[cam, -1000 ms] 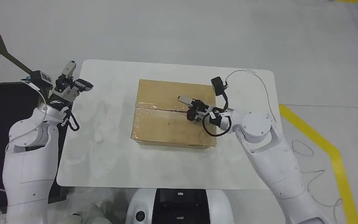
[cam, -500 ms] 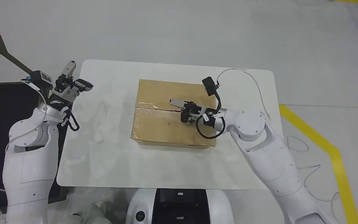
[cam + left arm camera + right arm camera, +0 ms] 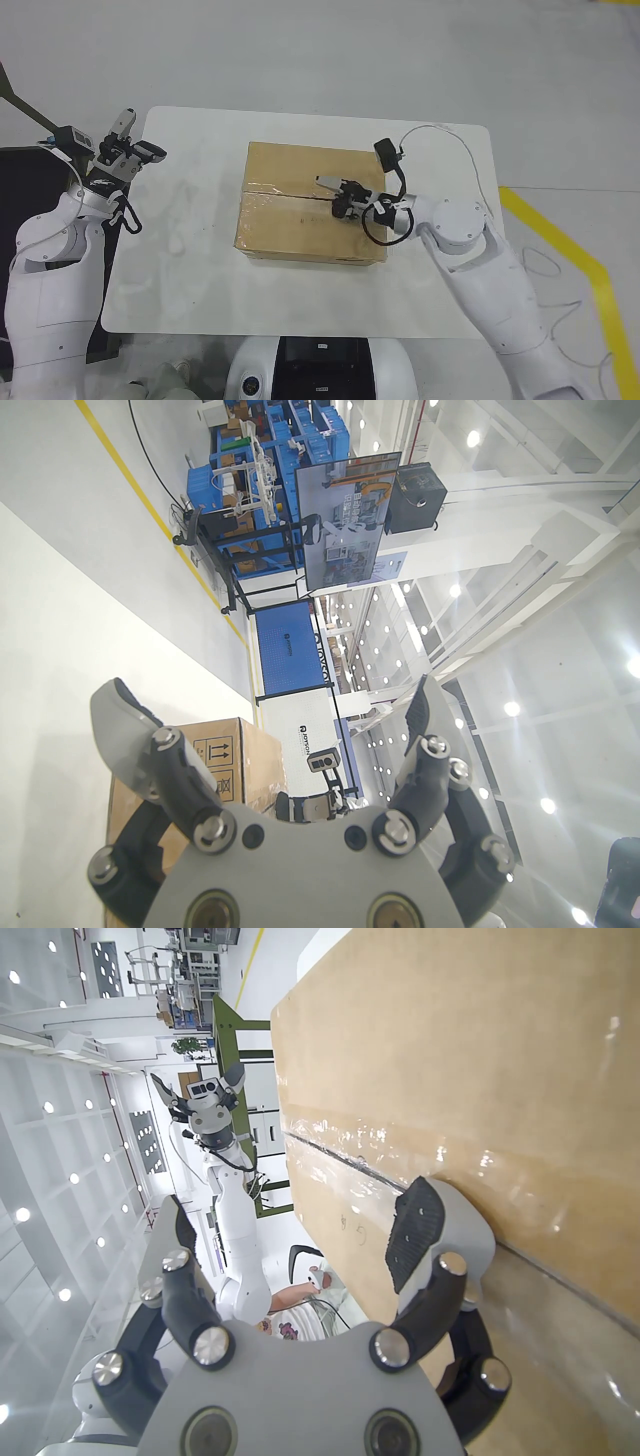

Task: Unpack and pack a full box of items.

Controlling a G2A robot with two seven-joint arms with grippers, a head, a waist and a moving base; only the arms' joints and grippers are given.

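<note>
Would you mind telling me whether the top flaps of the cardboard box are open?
No, the top flaps of the box lie flat and closed, with clear tape along their seam.

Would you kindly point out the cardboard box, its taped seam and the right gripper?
cardboard box (image 3: 290,165), top view, on its far top flap.
taped seam (image 3: 340,1155), right wrist view, on the dark slit along it.
right gripper (image 3: 296,1193), right wrist view, midway between its open fingertips.

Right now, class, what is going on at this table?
A closed cardboard box sits on the white table, its seam taped. The right pincer, open, is over that seam, one finger close against the box top. The left pincer, open, is held off at the table's corner, touching nothing.
</note>
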